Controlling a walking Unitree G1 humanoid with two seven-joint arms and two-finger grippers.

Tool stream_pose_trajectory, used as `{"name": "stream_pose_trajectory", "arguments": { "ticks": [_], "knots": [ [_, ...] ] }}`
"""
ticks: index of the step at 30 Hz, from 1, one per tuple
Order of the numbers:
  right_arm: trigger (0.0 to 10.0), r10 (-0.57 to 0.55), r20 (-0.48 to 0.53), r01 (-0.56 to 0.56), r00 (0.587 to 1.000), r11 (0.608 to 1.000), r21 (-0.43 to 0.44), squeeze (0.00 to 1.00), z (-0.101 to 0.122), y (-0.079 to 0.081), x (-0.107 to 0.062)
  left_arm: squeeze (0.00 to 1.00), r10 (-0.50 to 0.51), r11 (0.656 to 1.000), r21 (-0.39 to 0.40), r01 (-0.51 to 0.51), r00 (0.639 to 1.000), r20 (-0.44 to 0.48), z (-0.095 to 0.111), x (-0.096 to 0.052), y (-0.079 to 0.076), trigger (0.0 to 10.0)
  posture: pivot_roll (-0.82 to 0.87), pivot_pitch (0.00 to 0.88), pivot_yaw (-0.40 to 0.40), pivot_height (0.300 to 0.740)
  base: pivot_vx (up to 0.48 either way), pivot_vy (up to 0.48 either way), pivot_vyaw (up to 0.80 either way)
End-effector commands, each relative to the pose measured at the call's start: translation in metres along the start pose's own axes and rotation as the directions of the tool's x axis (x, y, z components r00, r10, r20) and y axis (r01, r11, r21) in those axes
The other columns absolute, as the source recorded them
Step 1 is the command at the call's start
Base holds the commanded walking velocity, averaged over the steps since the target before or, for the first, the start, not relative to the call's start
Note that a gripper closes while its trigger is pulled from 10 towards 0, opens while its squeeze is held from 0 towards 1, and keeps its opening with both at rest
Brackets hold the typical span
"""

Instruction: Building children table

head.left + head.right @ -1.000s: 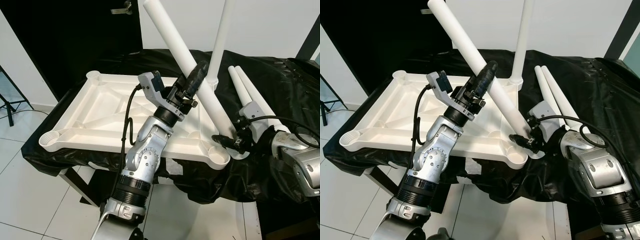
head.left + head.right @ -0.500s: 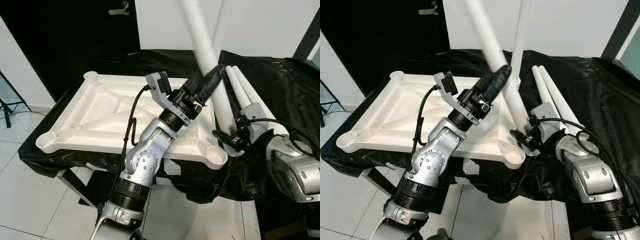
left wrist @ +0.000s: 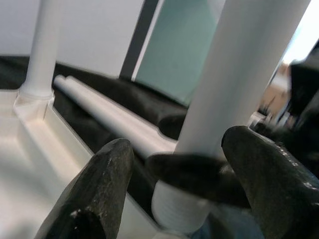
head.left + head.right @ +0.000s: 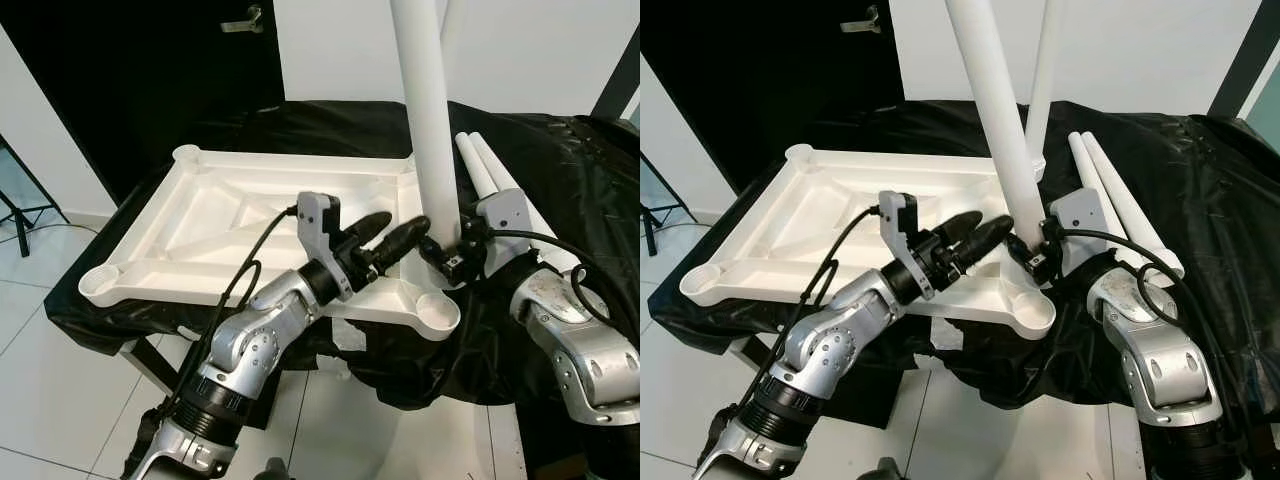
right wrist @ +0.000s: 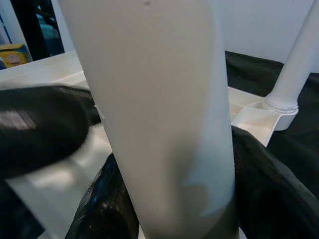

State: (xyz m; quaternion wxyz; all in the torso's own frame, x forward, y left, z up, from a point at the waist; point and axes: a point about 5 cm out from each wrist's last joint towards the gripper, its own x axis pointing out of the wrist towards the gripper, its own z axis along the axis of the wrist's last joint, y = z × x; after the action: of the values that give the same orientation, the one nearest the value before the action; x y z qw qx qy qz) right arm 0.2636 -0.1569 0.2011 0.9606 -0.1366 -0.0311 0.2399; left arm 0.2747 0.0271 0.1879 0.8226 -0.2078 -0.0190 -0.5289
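Standing nearly upright, the white table leg (image 4: pixel 425 110) has its threaded lower end just above the near right corner socket (image 4: pixel 437 310) of the upturned white tabletop (image 4: pixel 200 235), which lies on the black-draped worktop (image 4: pixel 570 160). The right end effector (image 4: pixel 1032 250) is clamped low on the leg, close to the thread. The left end effector (image 4: pixel 385 240) has its fingers (image 3: pixel 102 194) spread apart, both to the left of the leg and not gripping it.

With only one low grip on a tall leg, the top could swing and pull the thread out of line with the socket, so it may cross-thread or jam. A slip could drop the leg against the leg already mounted (image 4: pixel 1043 75) at the far corner, or onto the two spare legs (image 4: pixel 500 195) lying just beside. Pressing off-centre could also slide the tabletop on the slick cloth.

No brand, label or writing is readable on anything.
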Motion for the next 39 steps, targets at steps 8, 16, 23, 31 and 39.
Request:
{"name": "stream_pose_trajectory", "arguments": {
  "ticks": [8,16,23,31,39],
  "knots": [
    [0.0,-0.033,-0.001,0.033,0.999,0.999,0.019,0.00,-0.014,0.004,-0.012,0.00,-0.475,0.872,-0.002,0.490,0.844,-0.248,-0.036,-0.022,-0.014,10.0,0.09,0.000,0.029,0.740,0.000,0.000,0.00],
    [10.0,-0.041,-0.011,0.041,0.999,0.999,0.033,0.00,-0.018,0.009,-0.009,0.00,-0.517,0.841,-0.037,0.539,0.784,-0.344,-0.052,-0.025,-0.014,10.0,0.09,0.000,0.031,0.740,0.000,0.000,0.00],
    [10.0,-0.034,0.003,0.034,0.999,0.999,0.038,0.00,-0.017,0.011,-0.007,0.00,-0.517,0.830,-0.042,0.556,0.739,-0.432,-0.061,-0.029,-0.006,10.0,0.09,0.000,0.031,0.740,0.000,0.000,0.00],
    [10.0,-0.032,0.013,0.031,0.999,0.998,0.056,0.00,-0.018,0.013,-0.007,0.00,-0.490,0.812,-0.010,0.583,0.674,-0.553,-0.073,-0.029,0.002,10.0,0.09,0.000,0.034,0.740,0.000,0.000,0.00],
    [10.0,-0.026,0.021,0.024,0.999,0.994,0.105,0.00,-0.027,0.017,-0.010,0.00,-0.465,0.803,0.003,0.596,0.630,-0.622,-0.082,-0.026,0.007,10.0,0.09,0.000,0.042,0.740,0.000,0.000,0.00]
  ]
}}
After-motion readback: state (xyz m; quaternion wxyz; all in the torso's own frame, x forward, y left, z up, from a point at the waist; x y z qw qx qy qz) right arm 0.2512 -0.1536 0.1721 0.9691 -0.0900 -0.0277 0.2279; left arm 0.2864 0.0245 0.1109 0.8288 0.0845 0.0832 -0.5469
